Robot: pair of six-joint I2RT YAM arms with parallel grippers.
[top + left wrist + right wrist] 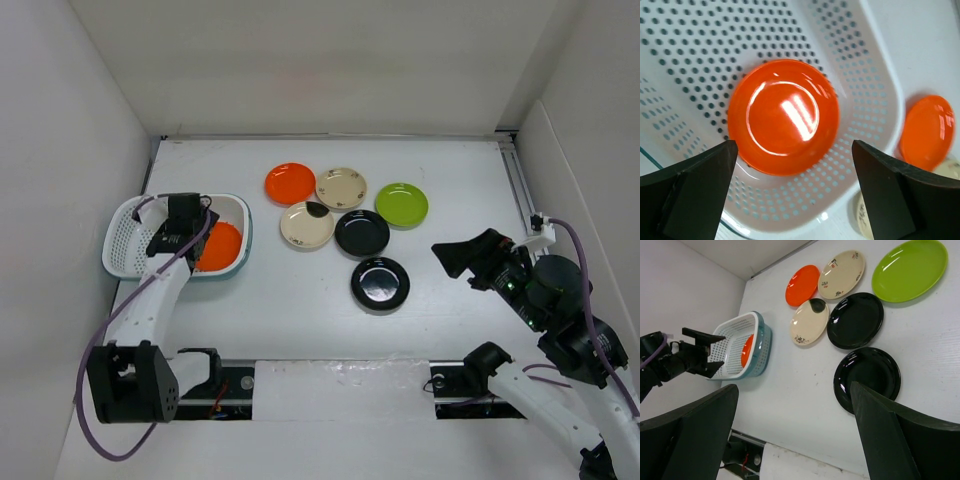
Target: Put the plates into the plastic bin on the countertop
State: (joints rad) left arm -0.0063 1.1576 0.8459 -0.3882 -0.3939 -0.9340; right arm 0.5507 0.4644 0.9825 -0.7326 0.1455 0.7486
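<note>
The white perforated bin (122, 238) stands at the left of the countertop (290, 310). One orange plate (221, 247) lies tilted inside it, also in the left wrist view (784, 116). My left gripper (185, 228) hovers over the bin, open and empty (792, 195). On the counter lie an orange plate (290, 183), two beige plates (341, 187) (306, 225), two black plates (362, 232) (380, 283) and a lime green plate (401, 204). My right gripper (465, 255) is open and empty (792, 435), raised to the right of the nearer black plate (867, 379).
White walls bound the counter on the left, back and right. A rail with a cable mount (535, 222) runs along the right edge. The arm bases (130, 380) sit at the near edge.
</note>
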